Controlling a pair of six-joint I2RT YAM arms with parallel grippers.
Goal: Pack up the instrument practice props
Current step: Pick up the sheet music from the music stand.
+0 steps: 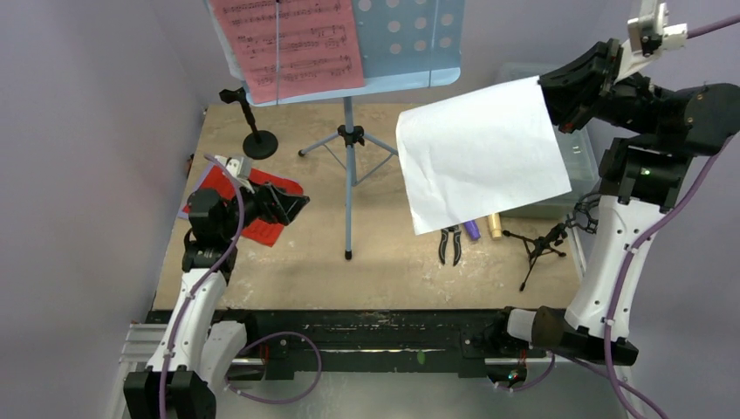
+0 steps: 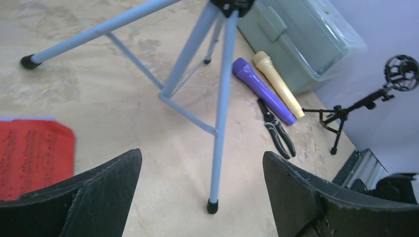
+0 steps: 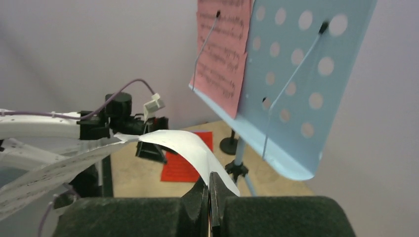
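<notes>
My right gripper (image 1: 558,94) (image 3: 208,190) is shut on an edge of a white sheet-music page (image 1: 480,153) (image 3: 190,145), held high over the table's right side. My left gripper (image 1: 292,205) (image 2: 201,155) hangs open and empty well above the table near a red page (image 1: 272,188) (image 2: 34,153), facing the front leg (image 2: 222,98) of the light-blue music desk (image 1: 410,39). A pink page (image 1: 292,44) rests on that desk. A purple microphone (image 2: 262,91) and a cream microphone (image 2: 276,81) lie side by side. The black mic tripod (image 1: 541,244) stands near right, the round-base pole (image 1: 253,131) at back left.
Black-handled pliers (image 1: 450,244) (image 2: 276,131) lie beside the microphones. A translucent grey-green box (image 1: 576,157) (image 2: 301,39) sits at the right edge, partly hidden behind the held page and the right arm. Purple walls close in on the left, back and right.
</notes>
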